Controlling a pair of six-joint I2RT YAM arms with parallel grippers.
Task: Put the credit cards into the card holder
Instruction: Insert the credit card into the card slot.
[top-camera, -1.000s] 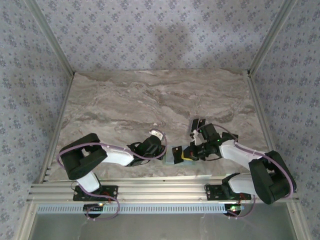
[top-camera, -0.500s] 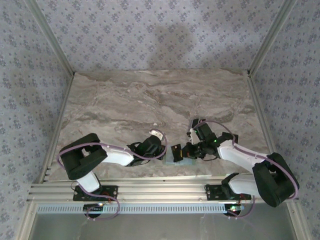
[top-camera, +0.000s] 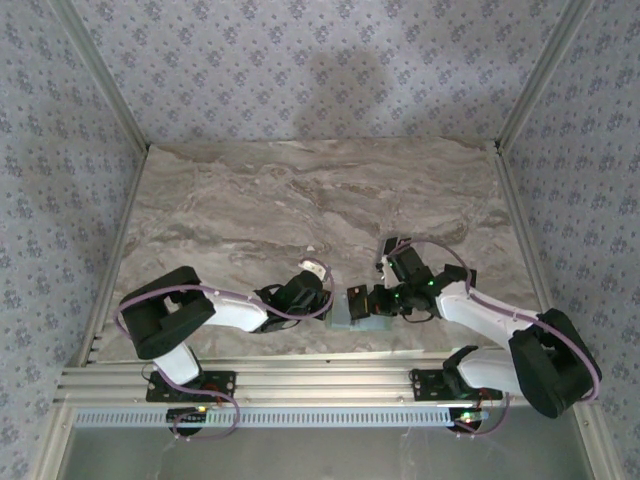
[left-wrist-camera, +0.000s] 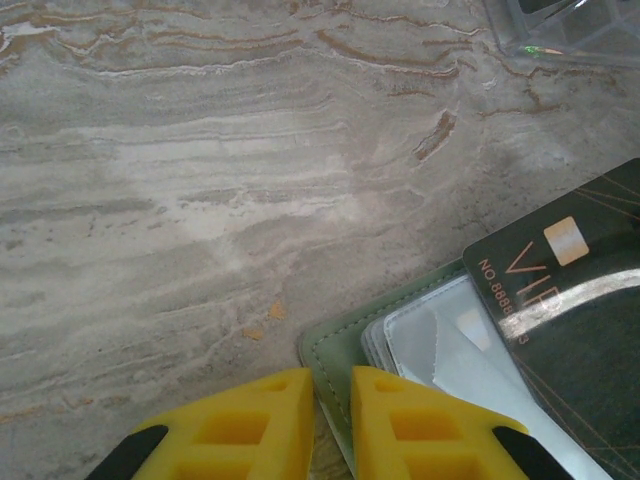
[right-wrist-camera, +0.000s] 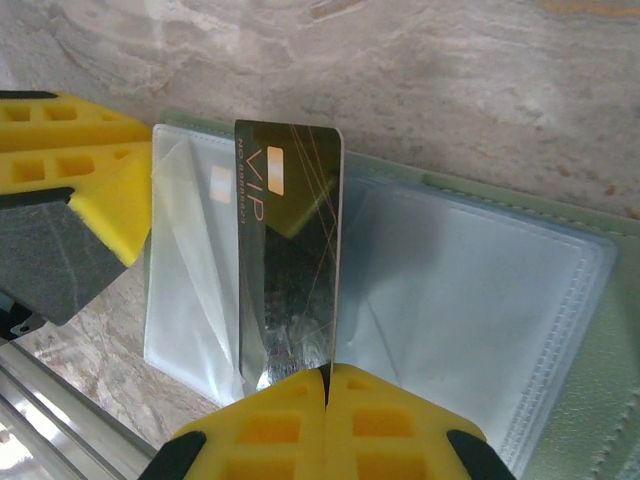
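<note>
The card holder (top-camera: 343, 318) lies open on the marble near the table's front edge, pale green with clear plastic sleeves (right-wrist-camera: 470, 290). My left gripper (left-wrist-camera: 332, 400) is shut on its green corner (left-wrist-camera: 338, 345), the stitched edge running between the yellow fingers. My right gripper (right-wrist-camera: 327, 385) is shut on a dark credit card (right-wrist-camera: 290, 250) marked VIP. It holds the card on edge over the sleeves, with the far end at the left panel. That card (left-wrist-camera: 570, 290) crosses the holder in the left wrist view. From above, the right gripper (top-camera: 362, 303) faces the left gripper (top-camera: 328, 306) across the holder.
Aluminium rails (top-camera: 300, 375) run just in front of the holder at the table's near edge. Patterned walls close the table in at the back and both sides. The left gripper's fingers (right-wrist-camera: 95, 165) stand close to the card's far end.
My right gripper has stayed over the holder's sleeves with the card. The left arm has stayed still on the holder's corner.
</note>
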